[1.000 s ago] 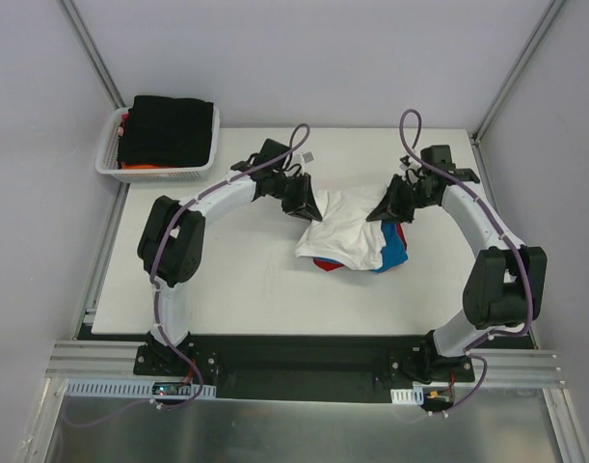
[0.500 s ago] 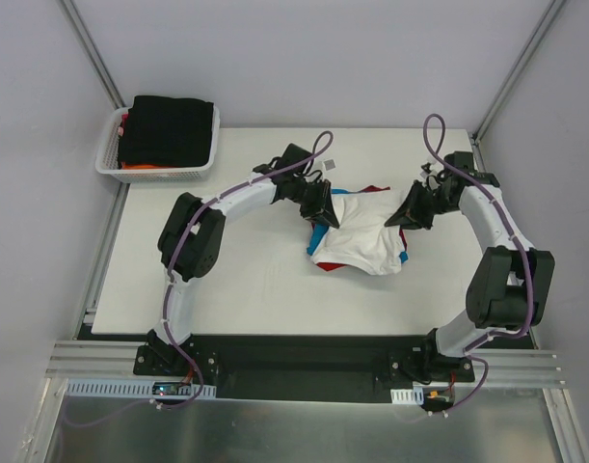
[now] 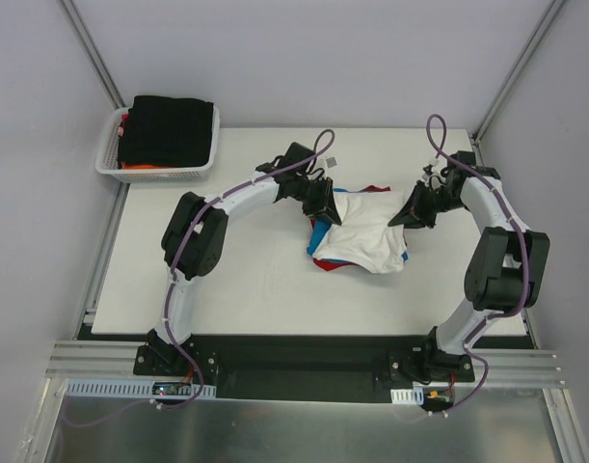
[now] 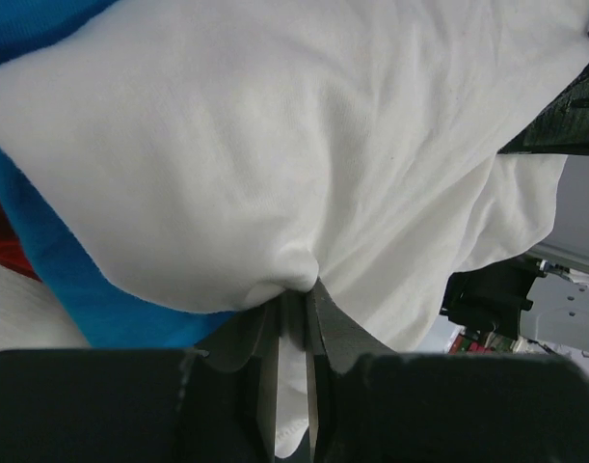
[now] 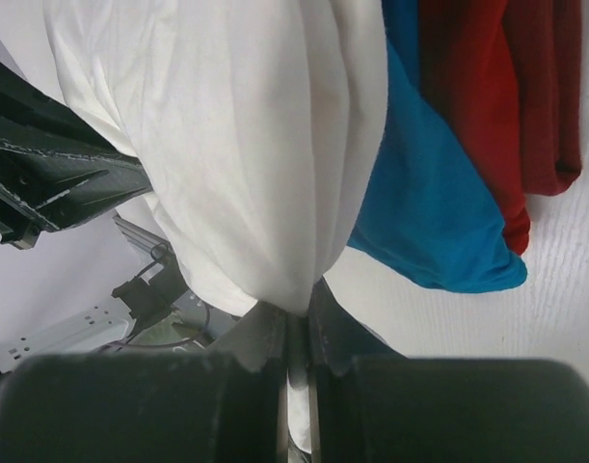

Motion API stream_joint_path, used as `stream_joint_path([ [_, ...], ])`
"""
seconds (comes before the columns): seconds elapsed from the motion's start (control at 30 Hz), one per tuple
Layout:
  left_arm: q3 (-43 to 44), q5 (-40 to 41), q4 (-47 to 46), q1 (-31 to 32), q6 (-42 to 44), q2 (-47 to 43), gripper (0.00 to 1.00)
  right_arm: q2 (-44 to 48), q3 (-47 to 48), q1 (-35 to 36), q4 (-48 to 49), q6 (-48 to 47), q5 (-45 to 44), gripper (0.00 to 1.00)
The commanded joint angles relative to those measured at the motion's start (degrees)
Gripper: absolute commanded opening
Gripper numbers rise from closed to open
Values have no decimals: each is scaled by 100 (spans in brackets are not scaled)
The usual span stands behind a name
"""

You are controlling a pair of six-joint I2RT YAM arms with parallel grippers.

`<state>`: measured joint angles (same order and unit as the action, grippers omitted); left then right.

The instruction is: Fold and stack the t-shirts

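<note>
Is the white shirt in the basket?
No, the white shirt is over the middle of the table, apart from the basket.

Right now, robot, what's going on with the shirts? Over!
Left gripper shut on white t-shirt. Right gripper shut on it too. Blue t-shirt and red t-shirt bunched underneath. Nothing else in the way.

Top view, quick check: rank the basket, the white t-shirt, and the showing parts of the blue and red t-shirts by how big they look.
1. basket, taken by its whole outline
2. white t-shirt
3. blue t-shirt and red t-shirt: only slivers show from under the white one, too alike to rank.
</note>
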<state>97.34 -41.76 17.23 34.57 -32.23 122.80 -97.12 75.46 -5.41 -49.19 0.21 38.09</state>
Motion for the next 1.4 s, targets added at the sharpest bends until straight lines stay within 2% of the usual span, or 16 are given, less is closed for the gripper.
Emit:
stream_joint_path([
  [0.0,57,431,201,-38,41,-178,0,-245,495,-153,-161,-170,-91,1],
  [0.23,-48,906,210,-38,-91,-248,0,-790,1067,-153,-311,-91,-214,1],
  [0.67,-22,1064,219,-38,-214,-239,0,-1722,1735,-153,-486,-126,-223,1],
  [1.37,66,1600,447,59,173,-775,0,-1327,1603,-136,-232,-109,-320,1],
])
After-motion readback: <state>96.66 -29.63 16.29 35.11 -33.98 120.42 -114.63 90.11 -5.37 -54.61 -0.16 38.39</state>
